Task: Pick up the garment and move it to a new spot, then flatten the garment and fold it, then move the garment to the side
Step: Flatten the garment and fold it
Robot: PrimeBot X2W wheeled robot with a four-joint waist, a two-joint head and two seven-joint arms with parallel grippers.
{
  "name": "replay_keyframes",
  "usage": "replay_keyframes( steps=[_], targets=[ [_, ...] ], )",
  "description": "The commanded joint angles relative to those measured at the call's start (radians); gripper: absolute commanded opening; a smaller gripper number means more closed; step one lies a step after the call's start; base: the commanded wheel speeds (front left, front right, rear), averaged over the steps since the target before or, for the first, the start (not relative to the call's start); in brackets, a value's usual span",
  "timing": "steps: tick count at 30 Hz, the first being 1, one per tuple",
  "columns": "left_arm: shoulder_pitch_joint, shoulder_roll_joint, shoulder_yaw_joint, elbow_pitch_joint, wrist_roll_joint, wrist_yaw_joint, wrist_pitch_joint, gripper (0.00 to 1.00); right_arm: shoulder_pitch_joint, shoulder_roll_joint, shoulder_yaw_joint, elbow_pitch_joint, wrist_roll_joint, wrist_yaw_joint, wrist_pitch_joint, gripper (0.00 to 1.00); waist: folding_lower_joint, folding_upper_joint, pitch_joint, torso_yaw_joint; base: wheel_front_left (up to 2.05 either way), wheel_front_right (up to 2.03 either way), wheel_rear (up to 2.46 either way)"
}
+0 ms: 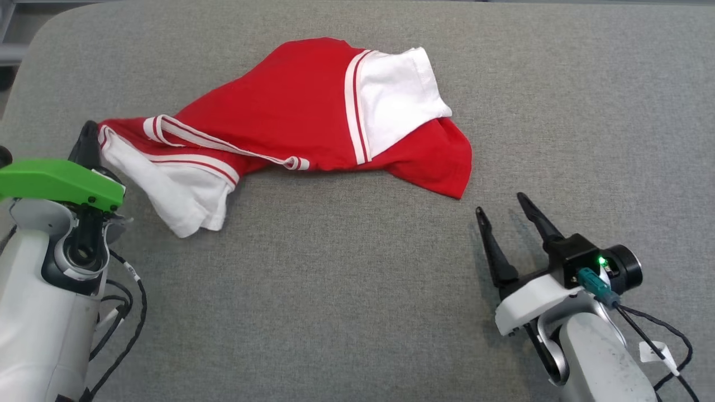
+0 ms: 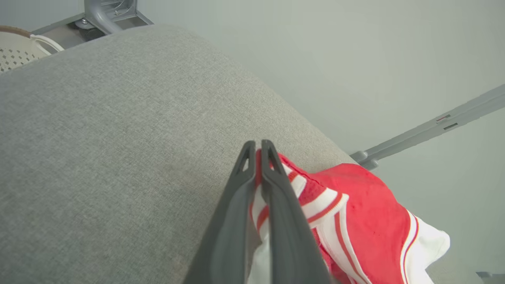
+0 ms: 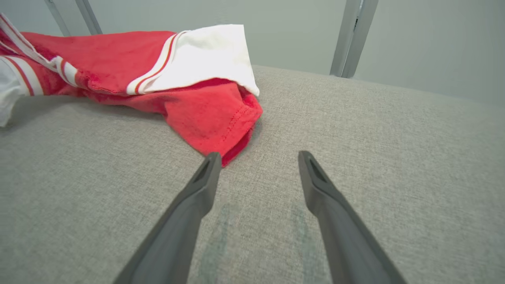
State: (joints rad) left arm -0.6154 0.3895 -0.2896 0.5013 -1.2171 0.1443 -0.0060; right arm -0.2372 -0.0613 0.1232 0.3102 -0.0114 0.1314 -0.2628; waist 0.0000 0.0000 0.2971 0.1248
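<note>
The garment (image 1: 301,117) is a red shirt with white sleeves and white-and-red stripes, lying crumpled across the upper middle of the grey table (image 1: 357,290). My left gripper (image 1: 89,134) is at the garment's left end, shut on the striped edge; in the left wrist view its fingers (image 2: 258,148) pinch the garment (image 2: 355,213) between them. My right gripper (image 1: 500,204) stands open just below the garment's red lower right corner, a short gap away. In the right wrist view that gripper (image 3: 256,157) is open and the garment (image 3: 205,110) lies just beyond its left fingertip.
The grey fabric table top runs wide to the right and front of the garment. Its rounded far-left corner (image 1: 50,33) is near my left arm. A white perforated basket (image 2: 15,49) and grey metal frame legs (image 2: 426,130) stand beyond the table's edge.
</note>
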Motion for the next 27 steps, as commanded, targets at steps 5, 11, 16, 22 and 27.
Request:
replay_keyframes(
  steps=[5,11,16,22,27],
  targets=[
    [-0.038,0.031,-0.043,-0.046,0.108,-0.02,-0.078,1.0,-0.087,-0.013,0.061,0.105,0.031,-0.001,0.019,1.0,0.0,0.0,-0.003,0.018,0.0,0.0,0.0],
    [-0.006,0.051,-0.064,-0.137,0.162,0.001,-0.121,1.0,-0.16,-0.013,0.087,0.212,0.037,-0.001,0.049,1.0,0.0,0.0,-0.006,0.044,0.0,0.0,0.0],
    [0.095,0.061,-0.081,-0.303,0.237,0.039,-0.206,1.0,-0.232,-0.006,0.091,0.338,0.058,-0.001,0.08,1.0,0.0,0.0,-0.011,0.074,0.0,0.0,0.0],
    [0.277,0.025,-0.077,-0.502,0.254,0.11,-0.242,1.0,-0.27,-0.002,0.101,0.445,0.121,-0.001,0.103,0.0,0.0,0.0,-0.027,0.123,0.0,0.0,0.0],
    [0.398,-0.013,-0.078,-0.596,0.235,0.141,-0.25,1.0,-0.278,-0.013,0.144,0.429,0.249,-0.001,0.125,0.0,0.0,0.0,-0.048,0.133,0.0,0.0,0.0]
  ],
)
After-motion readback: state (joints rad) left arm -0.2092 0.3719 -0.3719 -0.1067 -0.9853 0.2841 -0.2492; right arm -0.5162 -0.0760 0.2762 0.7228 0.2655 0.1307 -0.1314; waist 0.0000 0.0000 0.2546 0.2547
